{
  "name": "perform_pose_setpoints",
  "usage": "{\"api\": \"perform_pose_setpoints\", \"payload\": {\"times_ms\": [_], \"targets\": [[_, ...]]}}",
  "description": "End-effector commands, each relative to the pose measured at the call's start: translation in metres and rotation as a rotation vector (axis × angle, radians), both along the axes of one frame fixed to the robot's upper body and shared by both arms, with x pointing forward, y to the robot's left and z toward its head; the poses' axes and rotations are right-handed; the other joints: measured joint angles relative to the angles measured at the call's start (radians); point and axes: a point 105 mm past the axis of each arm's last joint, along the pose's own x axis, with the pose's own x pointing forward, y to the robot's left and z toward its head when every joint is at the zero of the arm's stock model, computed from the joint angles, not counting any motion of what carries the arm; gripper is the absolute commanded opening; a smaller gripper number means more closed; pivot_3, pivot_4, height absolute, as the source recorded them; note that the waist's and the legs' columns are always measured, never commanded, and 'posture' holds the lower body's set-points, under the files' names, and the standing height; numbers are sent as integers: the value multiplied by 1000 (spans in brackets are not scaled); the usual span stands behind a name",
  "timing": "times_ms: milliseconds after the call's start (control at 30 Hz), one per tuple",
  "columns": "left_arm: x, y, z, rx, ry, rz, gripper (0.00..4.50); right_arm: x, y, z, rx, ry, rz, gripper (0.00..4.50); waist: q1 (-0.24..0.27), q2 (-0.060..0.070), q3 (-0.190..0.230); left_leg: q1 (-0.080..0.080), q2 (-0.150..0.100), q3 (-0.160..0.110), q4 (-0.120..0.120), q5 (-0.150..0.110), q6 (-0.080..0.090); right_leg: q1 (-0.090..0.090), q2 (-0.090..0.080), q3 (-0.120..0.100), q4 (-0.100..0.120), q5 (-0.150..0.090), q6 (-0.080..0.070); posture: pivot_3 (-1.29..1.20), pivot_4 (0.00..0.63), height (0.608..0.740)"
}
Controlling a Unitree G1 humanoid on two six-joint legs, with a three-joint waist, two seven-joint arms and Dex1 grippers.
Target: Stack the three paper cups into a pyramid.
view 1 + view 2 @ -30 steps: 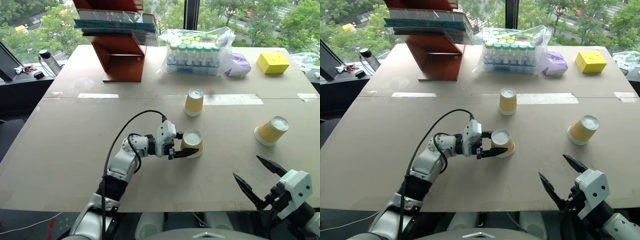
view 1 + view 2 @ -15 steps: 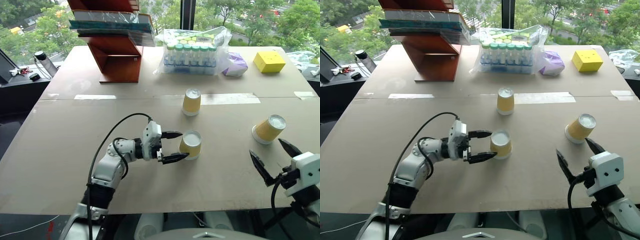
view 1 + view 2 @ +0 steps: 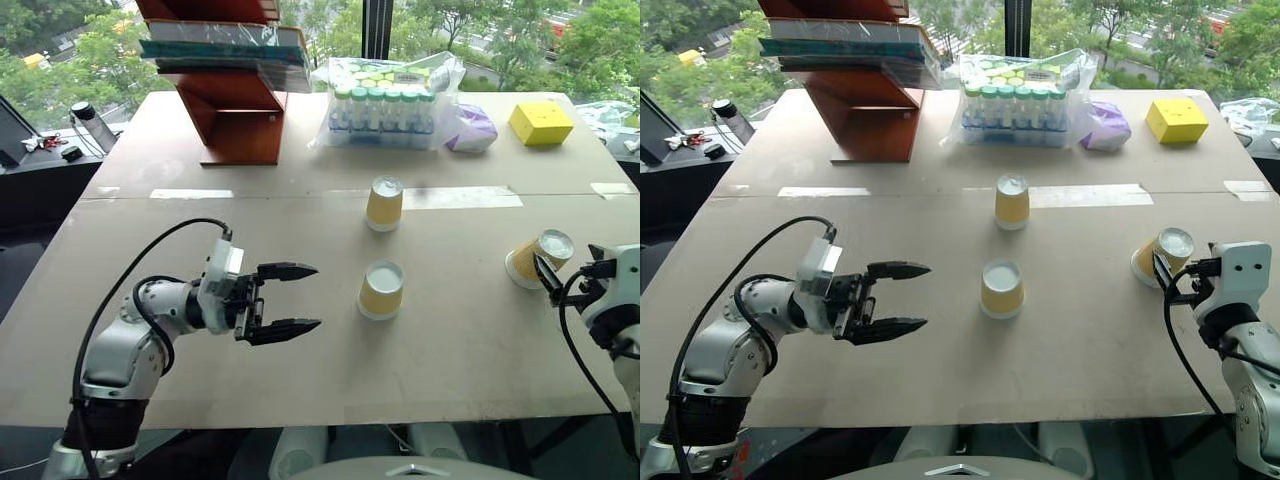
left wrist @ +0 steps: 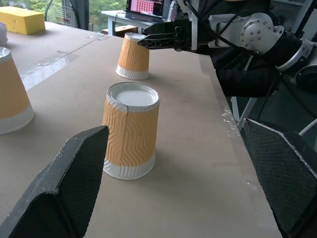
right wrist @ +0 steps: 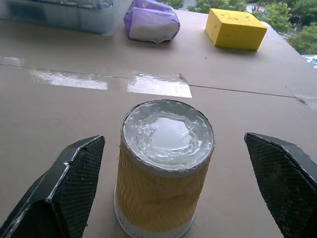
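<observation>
Three paper cups standing upside-down, well apart on the table. Left gripper gaping empty beside the middle one; right gripper wide, framing the right cup. Risking a tip-over if closing off-centre.

The left hand released the middle cup; the right hand reached the right cup.

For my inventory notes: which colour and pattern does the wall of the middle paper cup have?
The middle paper cup has a yellow-orange wall with wavy lines; the left wrist view shows it best.
</observation>
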Motion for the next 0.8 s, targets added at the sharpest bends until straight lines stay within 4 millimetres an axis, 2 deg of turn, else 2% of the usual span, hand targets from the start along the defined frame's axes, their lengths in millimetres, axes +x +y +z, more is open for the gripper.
{"api": "perform_pose_setpoints", "payload": {"times_ms": [33, 333, 367, 400, 533, 733, 767, 800], "targets": [[-4, 0, 15, -25, -36, -23, 4439, 4, -6, 4, 28, -13, 10, 4500, -3, 0, 0, 0, 0, 0, 0, 0, 0, 0, 0, 0, 0, 0, 0, 0, 150, 740], [2, -5, 42, -129, -88, -15, 4439, 18, -19, -9, 56, 19, 13, 4500, -5, 0, 0, 0, 0, 1, 0, 0, 0, 0, 1, 0, 0, 1, 1, 0, 150, 740], [2, -5, 42, -129, -88, -14, 4500, 19, -20, -9, 57, 17, 14, 3942, -5, 0, 0, 0, -1, 1, 0, 0, 0, 0, 1, 0, 0, 1, 1, 0, 150, 740], [3, -6, 42, -129, -87, -13, 4500, 20, -21, -8, 56, 14, 15, 3724, -5, 0, 0, 0, -1, 1, 0, 0, 0, 0, 1, 0, 0, 1, 1, 0, 150, 740], [3, -8, 39, -132, -83, -6, 4500, 21, -21, -7, 36, 4, 25, 1900, -5, 0, 0, 0, -1, 1, 0, 0, 0, 0, 1, 1, 0, 1, 1, 0, 150, 740], [5, -10, 33, -136, -66, 19, 4500, 18, -13, 2, 18, -37, 87, 1900, -5, 0, 1, 0, -1, 1, 0, 0, 0, 0, 1, 1, 0, 1, 1, 0, 150, 740], [6, -9, 32, -134, -62, 24, 4500, 16, -8, 5, 9, -49, 117, 1900, -5, 1, 1, 0, -1, 1, 0, 0, 0, 0, 1, 1, 0, 1, 1, 0, 150, 740], [6, -8, 29, -130, -54, 32, 4500, 11, 6, 8, 10, -52, 199, 1900, -5, 1, 1, 0, -1, 1, 0, 0, 0, 0, 1, 1, 0, 1, 1, 0, 150, 740]]}}
